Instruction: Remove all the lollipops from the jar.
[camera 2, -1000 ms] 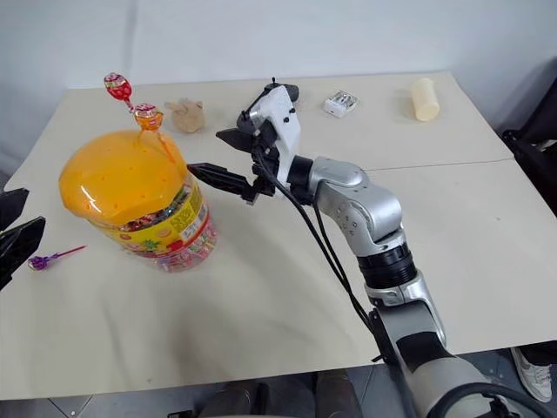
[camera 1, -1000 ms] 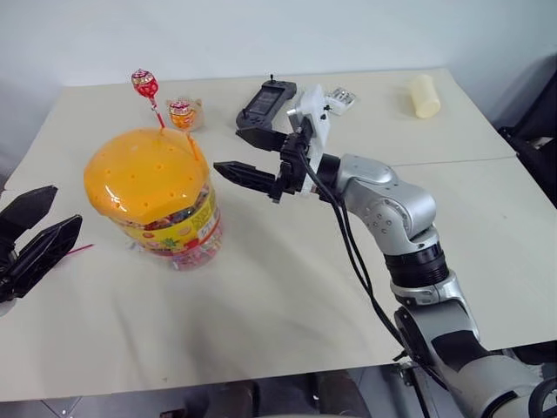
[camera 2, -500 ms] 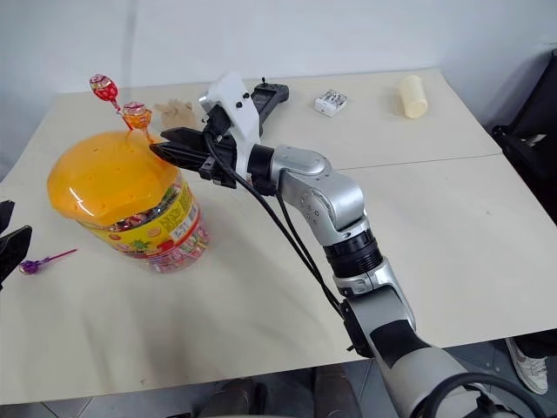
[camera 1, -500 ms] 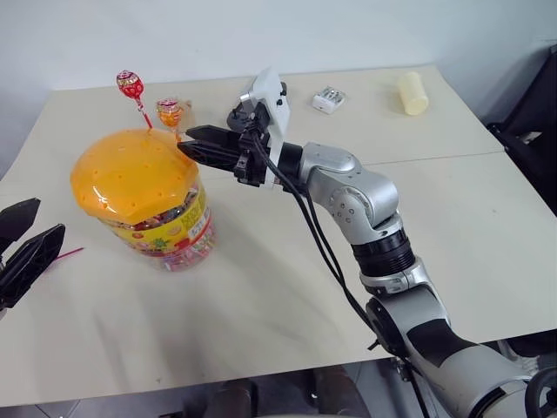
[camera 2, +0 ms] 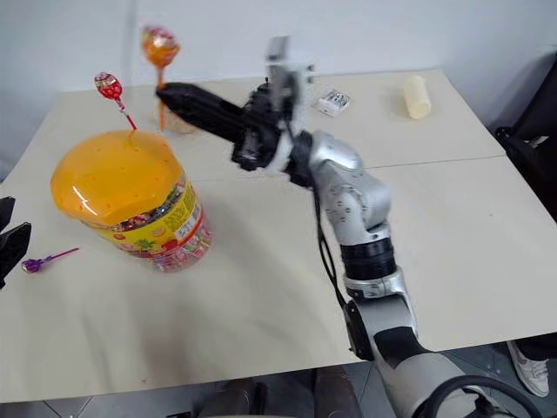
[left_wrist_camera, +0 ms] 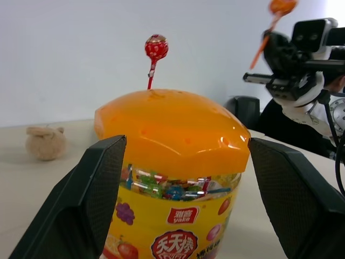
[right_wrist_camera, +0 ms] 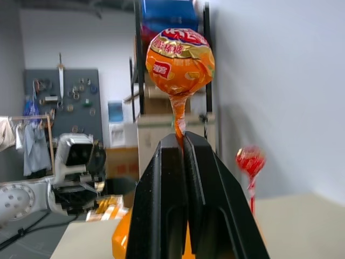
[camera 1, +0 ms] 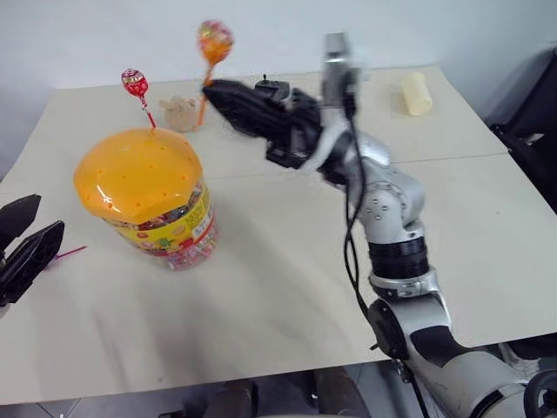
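here, the tabletop (camera 1: 287, 287) — beyond the jar (camera 1: 148, 196), at its 12 o'clock, a small beige plush toy (camera 1: 180, 113); a black controller (camera 1: 271, 86), a small white pack (camera 2: 332, 102) and a pale yellow cylinder (camera 1: 417, 93) toward the far edge. purple lollipop (camera 2: 36, 262) lies flat at the jar's 9 o'clock. red lollipop (camera 1: 134, 83) stands upright in the orange lid. right gripper (camera 1: 218, 90) pinches the orange lollipop (camera 1: 214, 41) by its stick — head up, stick near vertical, clear above the jar. left gripper (camera 1: 26, 244) spread wide, holding nothing.
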Tool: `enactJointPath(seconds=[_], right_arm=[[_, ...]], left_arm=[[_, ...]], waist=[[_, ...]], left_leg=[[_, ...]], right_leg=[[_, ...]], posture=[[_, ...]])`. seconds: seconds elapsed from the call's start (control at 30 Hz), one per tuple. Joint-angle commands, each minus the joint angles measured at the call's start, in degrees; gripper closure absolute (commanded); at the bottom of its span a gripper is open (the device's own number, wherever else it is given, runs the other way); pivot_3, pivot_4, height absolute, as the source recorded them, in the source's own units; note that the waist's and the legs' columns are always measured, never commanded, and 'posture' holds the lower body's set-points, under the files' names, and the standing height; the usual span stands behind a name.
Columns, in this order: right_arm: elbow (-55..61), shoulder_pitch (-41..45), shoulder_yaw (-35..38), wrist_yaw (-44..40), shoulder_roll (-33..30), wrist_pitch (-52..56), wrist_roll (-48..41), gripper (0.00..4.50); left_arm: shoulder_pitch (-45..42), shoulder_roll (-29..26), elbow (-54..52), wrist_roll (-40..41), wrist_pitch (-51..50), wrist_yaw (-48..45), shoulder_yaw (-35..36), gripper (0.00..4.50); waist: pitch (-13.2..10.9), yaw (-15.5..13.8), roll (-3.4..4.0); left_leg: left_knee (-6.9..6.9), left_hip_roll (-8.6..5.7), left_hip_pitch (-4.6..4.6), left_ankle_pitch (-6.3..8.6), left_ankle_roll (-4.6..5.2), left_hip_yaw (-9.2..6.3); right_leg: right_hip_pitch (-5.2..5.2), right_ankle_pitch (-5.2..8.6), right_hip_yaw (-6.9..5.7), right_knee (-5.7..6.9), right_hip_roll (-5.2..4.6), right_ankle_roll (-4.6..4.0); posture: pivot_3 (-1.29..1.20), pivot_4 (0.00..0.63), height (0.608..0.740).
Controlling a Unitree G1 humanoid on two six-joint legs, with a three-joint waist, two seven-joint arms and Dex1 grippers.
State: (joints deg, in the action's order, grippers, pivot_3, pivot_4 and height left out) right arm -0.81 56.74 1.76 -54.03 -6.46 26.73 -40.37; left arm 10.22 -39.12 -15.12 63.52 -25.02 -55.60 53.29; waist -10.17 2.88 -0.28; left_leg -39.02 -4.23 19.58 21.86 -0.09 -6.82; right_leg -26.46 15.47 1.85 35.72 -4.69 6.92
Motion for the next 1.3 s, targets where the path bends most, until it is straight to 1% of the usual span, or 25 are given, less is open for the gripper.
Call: enactJointPath(seconds=[0.03,0.1,0.13,0.2,0.23,0.27,0.33,0.4,0.5,0.57,0.67,0.8,0.87,0.9,0.97,1.03,1.07,1.1,1.2,1.3], right_arm=[[3.03,-4.87,3.37,-2.70,-15.15,4.68,2.81,4.48],[1.43,-11.69,2.34,-5.62,-29.91,7.41,8.91,4.48],[0.37,-14.70,1.60,-6.85,-34.98,6.16,11.57,4.48],[-1.15,-17.94,0.86,-7.75,-39.94,4.51,13.99,4.48],[-1.79,-18.72,0.89,-7.95,-41.04,4.28,14.50,4.48],[-3.88,-21.80,0.06,-8.56,-44.06,1.39,18.07,4.48],[-7.20,-26.11,-1.32,-9.53,-48.15,-2.64,23.15,4.48],[-10.49,-28.94,-2.55,-10.05,-50.47,-5.83,26.43,4.48],[-15.49,-30.37,-3.12,-9.45,-51.25,-9.33,29.76,4.48],[-18.22,-31.28,-2.49,-10.17,-51.25,-10.27,29.80,4.48],[-20.20,-31.42,-2.45,-12.82,-51.39,-12.09,29.66,3.78],[-18.15,-29.28,0.59,-19.43,-48.98,-15.23,23.46,2.51],[-15.39,-26.29,2.78,-22.88,-46.13,-14.56,17.59,1.76],[-13.86,-23.93,3.61,-23.29,-44.08,-12.70,14.55,1.49],[-11.68,-19.75,4.10,-22.87,-40.71,-8.89,10.77,1.49],[-9.90,-14.61,2.89,-21.19,-36.23,-5.88,8.62,1.49],[-9.55,-10.69,1.33,-18.91,-32.38,-4.36,8.42,1.49],[-9.53,-6.91,-0.24,-15.89,-28.50,-2.34,8.63,1.49],[-12.30,4.38,-5.87,-4.41,-16.64,4.09,13.34,1.49],[-15.27,11.15,-7.89,0.65,-8.54,6.19,14.96,1.49]], left_arm=[[2.17,-2.32,-3.56,0.14,-0.26,-3.19,0.33,0.65],[5.32,-4.08,-5.52,-0.39,-1.45,-7.38,-0.18,0.65],[6.61,-4.88,-6.18,-0.85,-1.56,-9.20,-0.66,0.65],[7.90,-5.63,-7.03,-1.04,-1.54,-10.79,-1.30,0.65],[8.15,-5.67,-7.44,-0.89,-1.58,-11.02,-1.49,0.65],[8.49,-5.89,-8.81,-1.33,-1.24,-11.98,-2.38,0.65],[8.51,-5.87,-10.87,-2.57,-0.09,-13.16,-4.08,0.65],[8.15,-5.37,-12.15,-3.68,0.96,-13.56,-5.71,0.65],[7.22,-3.75,-13.00,-3.60,2.46,-13.47,-6.97,0.65],[7.27,-2.73,-13.02,-3.91,3.17,-13.73,-7.51,0.65],[7.59,-1.65,-12.52,-3.80,3.69,-13.81,-7.40,0.65],[8.08,-0.62,-11.14,-3.76,4.27,-12.15,-5.86,0.65],[7.42,0.62,-9.66,-1.91,4.25,-9.38,-4.07,0.65],[6.65,1.63,-8.66,-0.89,4.50,-7.25,-2.79,0.65],[5.46,3.02,-6.82,0.44,4.89,-3.99,-0.81,0.65],[4.45,4.59,-4.82,0.88,5.84,-0.66,1.14,0.65],[3.95,5.27,-3.23,1.39,6.30,0.78,2.36,0.65],[3.75,5.74,-1.94,2.00,6.32,1.93,3.39,0.65],[3.54,5.89,1.32,1.30,7.06,2.98,5.03,0.65],[3.22,5.32,2.93,0.84,7.49,3.32,5.41,0.65]], waist=[[0.02,-0.64,-0.04],[0.11,-1.68,-0.19],[0.09,-2.23,-0.16],[-0.02,-2.51,0.03],[-0.06,-2.26,0.08],[-0.09,-1.85,0.16],[-0.10,-1.33,0.17],[-0.10,-1.33,0.17],[-0.10,-1.07,0.18],[-0.10,-1.22,0.17],[-0.09,-1.41,0.16],[-0.07,-1.45,0.12],[-0.09,-1.12,0.14],[-0.10,-0.92,0.17],[-0.13,-0.76,0.22],[-0.13,-1.04,0.21],[-0.13,-1.22,0.21],[-0.13,-1.19,0.20],[-0.12,-0.91,0.18],[-0.10,-1.24,0.15]], left_leg=[[-0.01,-0.01,0.01,0.01,0.01,-0.01],[-0.01,0.00,0.08,0.06,0.10,-0.05],[-0.02,-0.04,0.16,0.09,0.16,-0.13],[0.03,-0.10,0.21,0.18,0.32,0.11],[0.04,-0.06,0.21,0.19,0.33,0.27],[0.05,0.01,0.20,0.20,0.31,0.48],[0.04,0.15,0.15,0.21,0.27,0.61],[0.03,0.17,0.01,0.21,0.26,0.66],[0.02,0.20,-0.27,0.21,0.26,0.95],[-0.02,0.20,-0.38,0.21,0.27,1.13],[-0.06,0.23,-0.37,0.18,0.25,1.11],[-0.08,0.26,-0.37,0.17,0.24,1.09],[-0.08,0.27,-0.36,0.17,0.24,1.10],[-0.08,0.29,-0.37,0.17,0.23,1.13],[-0.08,0.38,-0.37,0.16,0.18,1.16],[-0.08,0.48,-0.37,0.15,0.08,1.11],[-0.08,0.55,-0.35,0.17,0.03,1.10],[-0.08,0.57,-0.34,0.18,0.01,1.06],[-0.08,0.65,-0.31,0.17,-0.08,1.09],[-0.07,0.69,-0.25,0.17,-0.15,1.00]], right_leg=[[0.02,0.00,-0.01,-0.03,-0.01,0.00],[0.04,0.00,-0.06,-0.16,-0.01,-0.01],[0.04,0.01,-0.07,-0.23,-0.03,-0.02],[-0.06,0.01,0.02,-0.34,-0.06,-0.02],[-0.11,0.00,0.09,-0.37,-0.09,0.00],[-0.18,-0.02,0.14,-0.49,-0.09,0.03],[-0.17,-0.07,0.15,-0.60,-0.04,0.13],[-0.06,-0.07,0.18,-0.57,-0.01,0.12],[0.07,-0.12,0.44,-0.46,0.06,0.12],[0.06,-0.17,0.64,-0.33,0.09,0.14],[0.08,-0.24,0.63,-0.34,0.12,0.10],[0.08,-0.26,0.62,-0.34,0.14,0.09],[0.07,-0.27,0.64,-0.34,0.16,0.10],[0.06,-0.28,0.69,-0.34,0.19,0.11],[0.02,-0.33,0.71,-0.32,0.26,0.07],[-0.01,-0.34,0.63,-0.31,0.33,0.02],[-0.02,-0.35,0.61,-0.33,0.39,-0.01],[-0.02,-0.34,0.55,-0.35,0.40,-0.04],[-0.15,-0.36,0.58,-0.26,0.47,-0.13],[-0.23,-0.30,0.45,-0.17,0.49,-0.27]], posture=[[0.00,0.150,0.740],[0.00,0.150,0.740],[0.00,0.150,0.740],[0.00,0.150,0.740],[0.00,0.150,0.740],[0.00,0.150,0.740],[0.00,0.150,0.740],[0.00,0.150,0.740],[0.00,0.150,0.740],[0.00,0.150,0.740],[0.00,0.150,0.740],[0.00,0.150,0.740],[0.00,0.150,0.740],[0.00,0.150,0.740],[0.00,0.150,0.740],[0.00,0.150,0.740],[0.00,0.150,0.740],[0.00,0.150,0.740],[0.00,0.150,0.740],[0.00,0.150,0.740]])
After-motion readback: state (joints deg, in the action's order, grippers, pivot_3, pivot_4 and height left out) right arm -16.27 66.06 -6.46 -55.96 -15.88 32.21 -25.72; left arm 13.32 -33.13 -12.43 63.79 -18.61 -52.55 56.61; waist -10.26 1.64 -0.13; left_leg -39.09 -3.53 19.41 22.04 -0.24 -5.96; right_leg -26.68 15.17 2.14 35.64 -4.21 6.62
